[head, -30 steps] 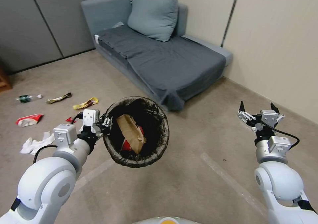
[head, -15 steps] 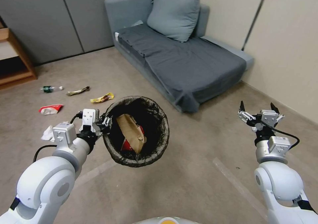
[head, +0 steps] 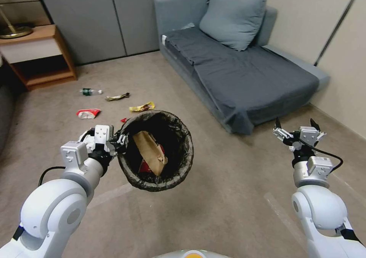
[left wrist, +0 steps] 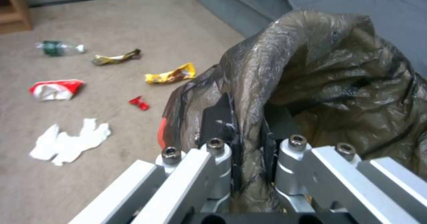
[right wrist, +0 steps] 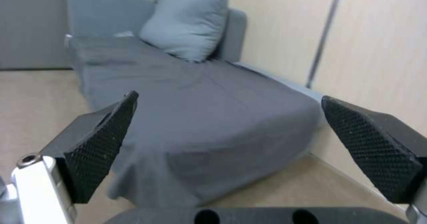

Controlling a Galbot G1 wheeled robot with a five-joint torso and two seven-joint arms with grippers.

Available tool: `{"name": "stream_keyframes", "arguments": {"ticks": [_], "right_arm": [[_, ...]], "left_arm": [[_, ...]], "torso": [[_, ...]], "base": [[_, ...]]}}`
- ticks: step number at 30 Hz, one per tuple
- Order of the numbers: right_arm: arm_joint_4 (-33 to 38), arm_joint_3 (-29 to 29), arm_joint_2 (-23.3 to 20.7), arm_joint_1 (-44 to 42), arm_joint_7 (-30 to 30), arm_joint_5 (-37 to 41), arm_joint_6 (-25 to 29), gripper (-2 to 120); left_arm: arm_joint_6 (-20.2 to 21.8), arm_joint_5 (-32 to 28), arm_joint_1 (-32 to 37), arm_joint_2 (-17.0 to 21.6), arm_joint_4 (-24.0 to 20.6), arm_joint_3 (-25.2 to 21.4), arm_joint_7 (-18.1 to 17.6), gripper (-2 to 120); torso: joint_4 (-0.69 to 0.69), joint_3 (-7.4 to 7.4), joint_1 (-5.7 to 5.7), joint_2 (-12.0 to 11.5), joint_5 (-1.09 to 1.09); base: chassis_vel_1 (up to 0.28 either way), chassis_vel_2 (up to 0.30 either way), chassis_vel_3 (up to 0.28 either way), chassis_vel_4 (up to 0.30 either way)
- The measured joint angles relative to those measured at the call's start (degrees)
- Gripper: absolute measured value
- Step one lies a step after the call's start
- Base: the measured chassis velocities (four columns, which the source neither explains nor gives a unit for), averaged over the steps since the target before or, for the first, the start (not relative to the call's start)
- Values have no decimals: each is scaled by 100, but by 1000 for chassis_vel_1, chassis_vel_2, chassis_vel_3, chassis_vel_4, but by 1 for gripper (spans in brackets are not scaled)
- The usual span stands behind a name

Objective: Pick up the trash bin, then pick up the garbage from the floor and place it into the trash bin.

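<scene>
My left gripper (head: 121, 139) is shut on the left rim of the trash bin (head: 187, 147) and holds it off the floor, tilted. The bin's dark liner (left wrist: 338, 67) is pinched between the fingers of the left gripper (left wrist: 247, 124). A tan paper bag (head: 150, 153) and a red packet (head: 146, 168) lie inside. Garbage on the floor beyond: a clear bottle (head: 90, 92), an olive wrapper (head: 117, 96), a yellow wrapper (head: 142, 107), a red-and-white packet (head: 88, 113), a red scrap (left wrist: 139, 102) and white tissue (left wrist: 69, 142). My right gripper (head: 295, 126) hangs open and holds nothing.
A grey sofa (head: 244, 71) with a pillow (head: 232, 17) stands ahead to the right, against a beige wall. A wooden shelf unit (head: 42, 55) stands at the far left by grey panels. Bare carpet lies between me and the litter.
The whole head view has shifted right, so the camera has turned left; the wooden shelf has come into view. Both arms keep their pose, the bin still held.
</scene>
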Motion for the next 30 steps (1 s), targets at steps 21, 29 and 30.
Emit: {"name": "stream_keyframes", "arguments": {"ticks": [21, 29, 30], "right_arm": [[-35, -21, -41, 14, -23, 14, 58, 100], [-44, -25, -56, 18, -60, 4, 66, 100], [-59, -25, -53, 17, -62, -4, 68, 100]], "left_arm": [[0, 22, 4, -19, 9, 6, 16, 6], [0, 23, -10, -39, 25, 6, 14, 6], [0, 25, -9, -41, 31, 6, 13, 6]], "torso": [[0, 0, 0, 0, 0], [0, 0, 0, 0, -1], [0, 0, 0, 0, 0]], "base": [[66, 59, 73, 64], [64, 64, 76, 63], [73, 77, 83, 81]]}}
